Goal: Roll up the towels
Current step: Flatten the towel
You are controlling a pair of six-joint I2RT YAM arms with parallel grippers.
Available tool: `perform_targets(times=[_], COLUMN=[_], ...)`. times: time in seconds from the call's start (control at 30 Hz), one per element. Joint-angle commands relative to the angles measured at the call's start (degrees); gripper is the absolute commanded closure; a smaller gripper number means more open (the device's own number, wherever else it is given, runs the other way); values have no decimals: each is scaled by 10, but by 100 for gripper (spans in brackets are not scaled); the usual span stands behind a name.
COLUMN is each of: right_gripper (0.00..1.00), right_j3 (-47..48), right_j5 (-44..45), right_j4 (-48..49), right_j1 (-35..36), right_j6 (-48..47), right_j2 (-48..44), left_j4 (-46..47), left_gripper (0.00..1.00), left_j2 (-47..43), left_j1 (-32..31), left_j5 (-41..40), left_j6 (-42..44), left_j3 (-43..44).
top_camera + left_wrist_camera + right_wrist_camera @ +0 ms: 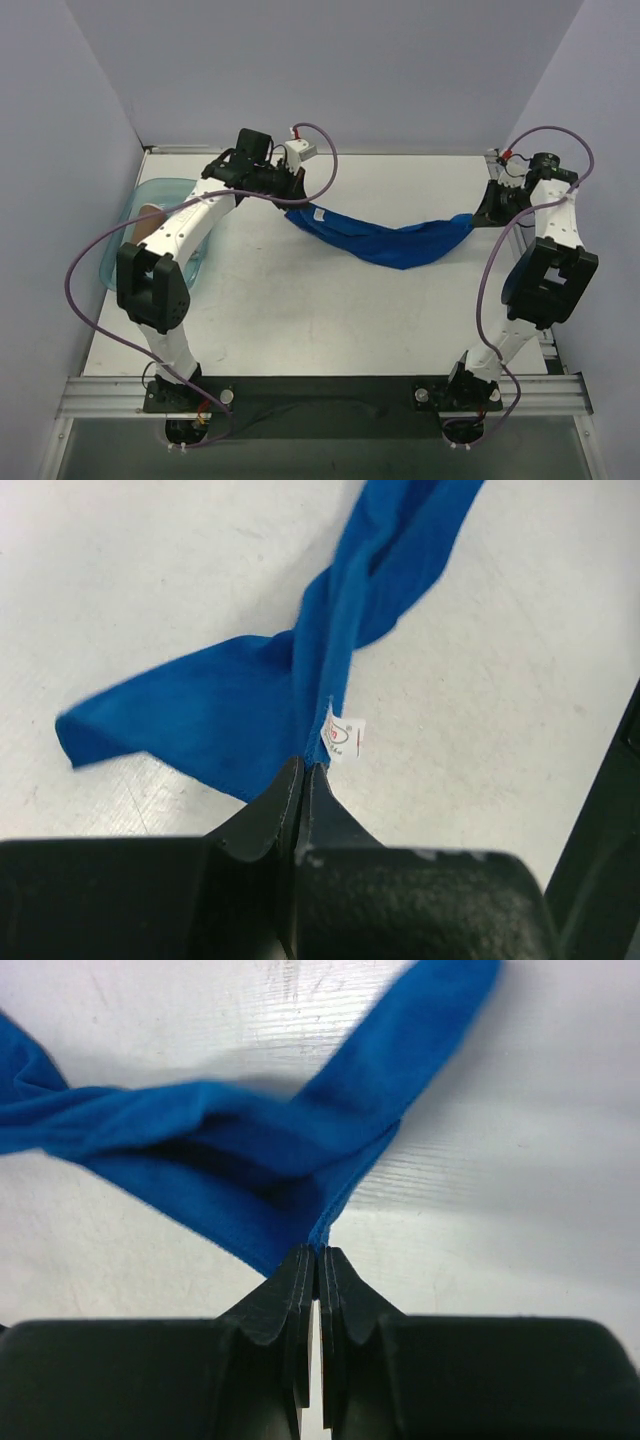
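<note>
Though slack, towel (385, 240) in left end effector (305, 776) and right end effector (316, 1257)

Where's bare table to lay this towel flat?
Widest bare patch: the table between the sagging blue towel and the arm bases. A narrower strip lies between towel and back wall. Crowded at left: the clear bin under the left arm.

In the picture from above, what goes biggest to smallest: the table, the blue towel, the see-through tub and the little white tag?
Biggest: table. Next: blue towel and tub, too alike to rank; the tub is partly hidden. Smallest: white tag.
</note>
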Motion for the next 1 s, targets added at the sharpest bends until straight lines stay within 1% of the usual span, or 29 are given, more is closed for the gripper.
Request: perform_targets(times=[0.0, 0.1, 0.2, 0.23, 0.33, 0.37, 0.43, 0.47, 0.53, 0.57, 0.6, 0.63, 0.67, 0.7, 0.73, 0.77, 0.8, 0.83, 0.87, 0.9, 0.93, 0.97], right_gripper=[100, 100, 100, 100, 100, 100, 100, 100, 100, 99, 88, 54, 45, 41, 40, 42, 46, 53, 56, 58, 63, 64], right_j3=[15, 6, -47, -83, -139, -174, -209, -237, -259, -262, -257, -248, -233, -194, -163, -136, -79, -55, -35, 8, 26, 47], right_j5=[-16, -17, -32, -34, -17, -8, 23, 31, 61, 65, 62, 54, 44, 32, 9, 0, -6, -14, -14, -11, -4, 14], right_j4=[-49, -67, -92, -100, -152, -176, -203, -215, -254, -276, -296, -311, -311, -306, -285, -269, -252, -211, -189, -171, -139, -128], right_j1=[-2, -10, -14, -13, -12, -12, -12, -12, -5, -3, -3, -7, -13, -20, -26, -27, -27, -27, -27, -24, -20, -15], right_j6=[6, -9, -60, -101, -179, -226, -267, -307, -345, -395, -409, -417, -420, -409, -387, -361, -301, -271, -242, -198, -179, -161], right_j2=[-29, -36, -60, -66, -80, -83, -98, -105, -115, -113, -111, -109, -106, -100, -91, -70, -56, -41, -13, 2, 18, 50], left_j4=[-18, -29, -41, -46, -62, -64, -69, -69, -70, -70, -71, -72, -71, -72, -74, -75, -77, -76, -76, -77, -76, -77], left_gripper=[100, 100, 100, 100, 100, 100, 100, 100, 100, 100, 100, 100, 100, 100, 100, 100, 100, 100, 100, 100, 100, 100], left_j2=[-41, -71, -97, -102, -116, -119, -120, -117, -108, -104, -100, -95, -85, -80, -69, -64, -58, -55, -45, -41, -33, -30], left_j1=[10, 18, 42, 55, 67, 71, 76, 80, 81, 82, 82, 83, 83, 83, 83, 83, 83, 83, 83, 83, 83, 83], left_j5=[34, 30, 29, 27, 3, -9, -20, -26, -34, -36, -39, -38, -37, -35, -23, -16, -13, -7, -6, -7, -7, -7], left_j6=[0, 10, 11, 10, 19, 24, 27, 27, 29, 30, 30, 29, 29, 28, 29, 30, 30, 29, 28, 27, 27, 27], left_j3=[-25, -51, -79, -88, -120, -128, -148, -154, -163, -163, -163, -157, -154, -149, -140, -134, -129, -126, -116, -113, -107, -101])
